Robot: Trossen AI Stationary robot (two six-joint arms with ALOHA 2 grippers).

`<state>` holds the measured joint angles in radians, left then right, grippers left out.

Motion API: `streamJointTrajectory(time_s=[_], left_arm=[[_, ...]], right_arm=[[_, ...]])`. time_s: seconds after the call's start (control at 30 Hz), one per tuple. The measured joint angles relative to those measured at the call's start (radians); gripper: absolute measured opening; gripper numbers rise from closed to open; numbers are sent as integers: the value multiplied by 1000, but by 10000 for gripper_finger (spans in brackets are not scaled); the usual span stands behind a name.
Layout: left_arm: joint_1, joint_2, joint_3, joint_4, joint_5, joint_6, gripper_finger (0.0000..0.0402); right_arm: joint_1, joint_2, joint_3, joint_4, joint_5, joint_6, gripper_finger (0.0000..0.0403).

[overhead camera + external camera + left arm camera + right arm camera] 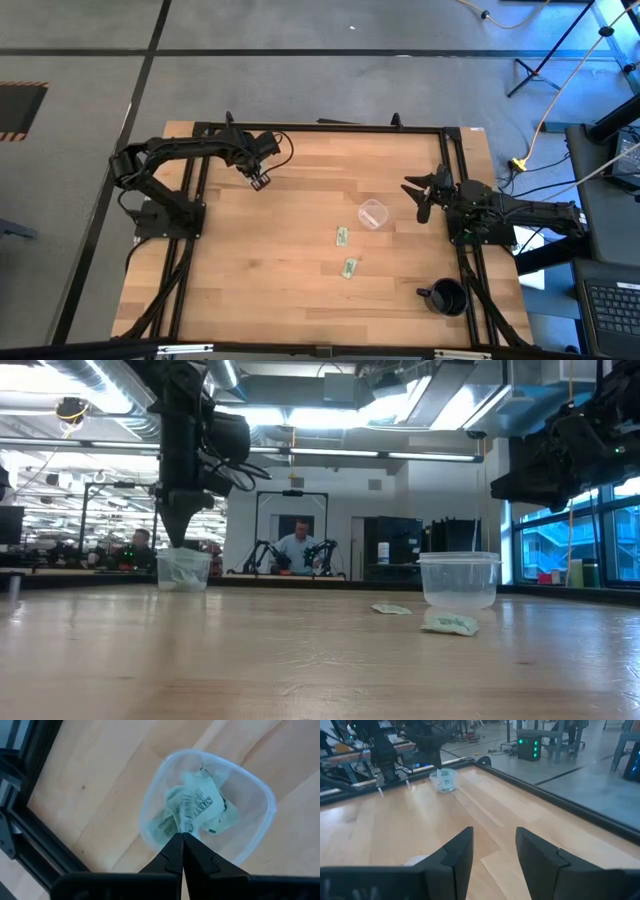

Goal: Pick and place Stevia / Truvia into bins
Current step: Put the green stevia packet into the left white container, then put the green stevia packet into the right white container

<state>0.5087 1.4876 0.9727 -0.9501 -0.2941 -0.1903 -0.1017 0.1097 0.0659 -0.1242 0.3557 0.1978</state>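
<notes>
Two clear bins are standing on the tabletop [250, 290]. One bin [207, 807] is sitting directly beneath the left gripper [259, 182] and is holding a crumpled heap of Stevia packets [192, 810]; their exact number cannot be counted, probably several. The other bin [373, 214] is standing near the middle of the tabletop, apparently empty as seen in the low view.

Two loose packets are lying flat on the tabletop: one packet [342, 236] just beside the middle bin and a second packet [350, 267] a little nearer the front edge. One black mug [447, 297] is standing apart at the right front.

The left gripper is hovering over its bin with fingers [172, 855] pressed together and holding a packet at their tips, so the deposit step appears to be finishing. The right gripper [424, 196] is waiting at the right side of the tabletop with its fingers [457, 852] spread apart and empty.

The next move is calling for a lift clear of the bin rim, then a fingers-apart descent onto one of the two flat packets. Thin paper lying flush on wood is likely requiring a low, pinching approach.
</notes>
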Motion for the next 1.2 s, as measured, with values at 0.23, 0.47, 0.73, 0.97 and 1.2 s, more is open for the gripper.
streamJointTrajectory(time_s=[0.23,0.47,0.73,0.97,1.2], left_arm=[[0,0,-1,9,4,53,28],[0,-5,0,8,-60,39,89],[-8,-104,89,-1,-84,70,115],[-27,-269,134,70,38,86,115],[-62,-441,132,163,218,111,111]], right_arm=[[0,0,0,0,0,10,152],[0,0,0,2,0,3,152],[0,-1,0,132,-7,-122,152],[0,16,22,313,-173,-287,152],[1,218,172,244,-199,-344,152]])
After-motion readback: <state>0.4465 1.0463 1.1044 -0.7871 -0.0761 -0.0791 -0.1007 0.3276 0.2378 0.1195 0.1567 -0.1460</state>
